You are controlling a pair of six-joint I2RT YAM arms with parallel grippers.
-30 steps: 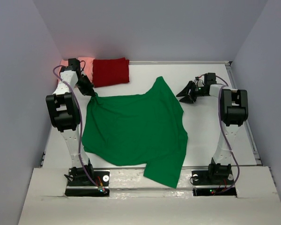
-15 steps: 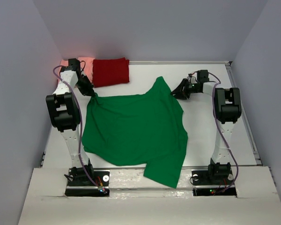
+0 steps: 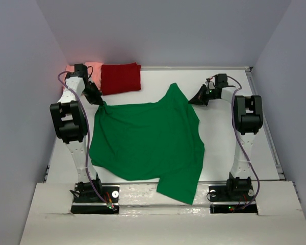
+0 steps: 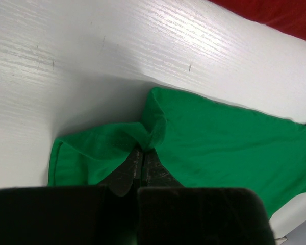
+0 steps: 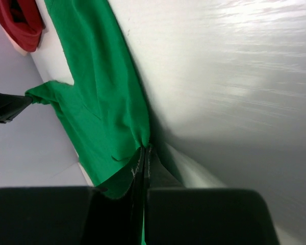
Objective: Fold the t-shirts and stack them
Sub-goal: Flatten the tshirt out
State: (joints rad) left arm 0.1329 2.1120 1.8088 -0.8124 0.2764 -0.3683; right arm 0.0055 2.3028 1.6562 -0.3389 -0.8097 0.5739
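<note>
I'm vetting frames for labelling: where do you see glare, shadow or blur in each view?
Left wrist: glare streaks on the white table, a soft shadow along the green t-shirt. Right wrist: sheen on the table top right, dark shadow beside the shirt's edge. Top external: even light, sharp; the salmon-pink shirt glows overbright.

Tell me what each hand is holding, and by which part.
Both hold the green t-shirt. The left hand pinches its bunched far-left corner, and the right hand pinches its far-right edge.
</note>
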